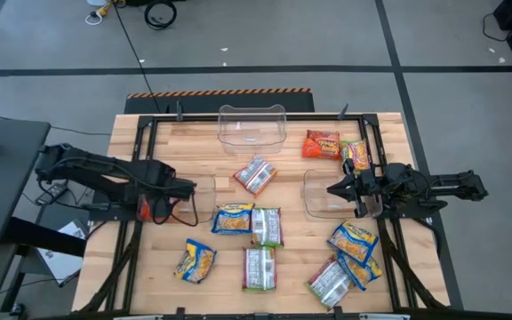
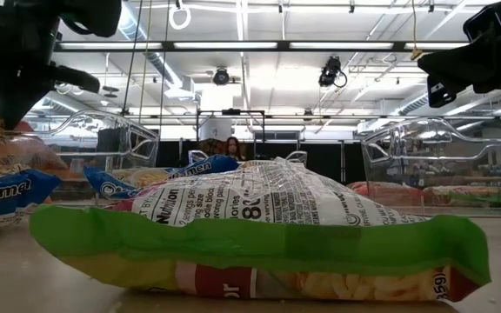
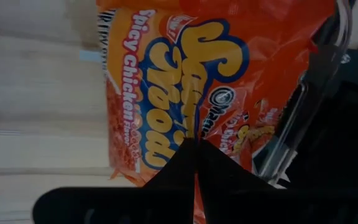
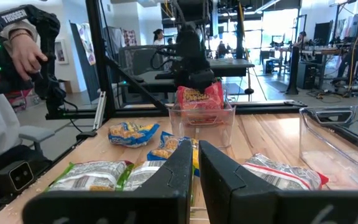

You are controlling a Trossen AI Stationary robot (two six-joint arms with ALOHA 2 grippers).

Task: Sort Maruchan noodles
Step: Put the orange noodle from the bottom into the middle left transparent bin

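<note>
An orange-red "Spicy Chicken" noodle packet [image 3: 166, 81] hangs from my left gripper [image 3: 196, 163], which is shut on it at the left clear bin [image 1: 203, 201]. In the right wrist view the packet [image 4: 199, 99] shows with its lower part behind that bin's wall [image 4: 201, 127]. My right gripper [image 1: 334, 189] is shut and holds nothing, hovering over the right clear bin [image 1: 320, 197]. Other packets lie flat on the table: an orange-red one, a green-and-yellow one, silver-white ones [image 1: 256, 175], blue-and-yellow ones [image 1: 234, 219]. My left gripper pinches the orange-red packet between its two fingers near the upper edge [image 4: 197, 89], coming from above and pointing down. The packet hangs upright below the fingers, lifted clear of the table, its printed face [image 3: 194, 134] toward the wrist camera.
A third clear bin [image 1: 252, 127] stands at the far edge. A silver-white packet with a green band [image 2: 259, 235] lies close to the low camera. More packets crowd the near right [image 1: 354, 258] and near middle [image 1: 259, 267]. A person's hand [image 4: 23, 53] shows beyond the table's near side.
</note>
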